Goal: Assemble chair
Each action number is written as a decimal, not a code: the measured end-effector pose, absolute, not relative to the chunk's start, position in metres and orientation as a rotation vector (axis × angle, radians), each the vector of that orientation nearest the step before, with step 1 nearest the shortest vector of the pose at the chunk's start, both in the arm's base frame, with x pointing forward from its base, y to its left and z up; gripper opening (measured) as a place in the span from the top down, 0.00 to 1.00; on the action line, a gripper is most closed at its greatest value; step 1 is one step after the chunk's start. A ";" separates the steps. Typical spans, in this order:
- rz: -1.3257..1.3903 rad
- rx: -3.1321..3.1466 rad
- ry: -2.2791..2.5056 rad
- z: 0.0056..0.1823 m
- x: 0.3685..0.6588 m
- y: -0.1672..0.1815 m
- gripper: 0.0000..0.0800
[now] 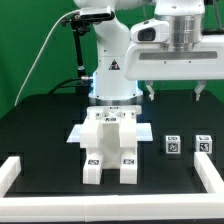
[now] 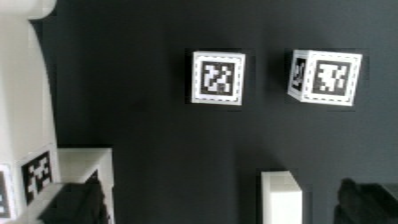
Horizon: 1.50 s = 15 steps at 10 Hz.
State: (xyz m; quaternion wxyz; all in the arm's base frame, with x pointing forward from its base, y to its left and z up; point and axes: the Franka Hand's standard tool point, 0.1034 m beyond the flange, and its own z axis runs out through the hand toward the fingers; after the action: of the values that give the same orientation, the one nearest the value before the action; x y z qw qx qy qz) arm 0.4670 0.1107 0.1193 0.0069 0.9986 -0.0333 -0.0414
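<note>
Step in hand, by judgement: approach to a loose part, with no grasp yet made. The gripper [image 1: 175, 93] hangs high over the exterior view's right side of the black table [image 1: 40, 120], its jaws spread wide and holding nothing.

The partly built chair [image 1: 108, 145] is a glossy white blocky plastic structure of upright panels and bars bearing black-and-white square tags. It stands at the table's centre, nearer than the white robot arm's base [image 1: 112, 65].

Two small white tagged plastic cubes lie loose on the table to the exterior view's right of the chair. The inner cube [image 1: 172, 145] is near the chair. The outer cube [image 1: 203, 145] is just beside the inner cube and does not touch it. In the wrist view both cubes lie ahead of the dark fingers [image 2: 80, 205], and neither sits between them.

The next move probably calls for the following:
- Centre the gripper over one cube.
- Descend with one finger on each of two opposite flat faces.
- Close only once the cube is squarely between the fingers.

The gap between the cubes looks narrow, so a finger entering it could nudge the neighbouring cube.
</note>
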 end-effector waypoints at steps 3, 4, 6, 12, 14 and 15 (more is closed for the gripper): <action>-0.090 3.126 -0.153 0.111 0.457 0.130 0.19; -0.064 3.129 -0.124 0.104 0.455 0.141 0.19; -0.018 3.131 -0.112 0.084 0.456 0.153 0.19; 0.018 3.124 -0.120 0.034 0.447 0.183 0.19; 0.010 3.119 -0.112 0.026 0.450 0.186 0.19; 0.009 3.117 -0.111 0.022 0.451 0.186 0.19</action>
State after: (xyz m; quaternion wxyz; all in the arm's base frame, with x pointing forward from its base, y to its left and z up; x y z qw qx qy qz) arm 0.4511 0.1857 0.0219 0.0115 0.9993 -0.0357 0.0029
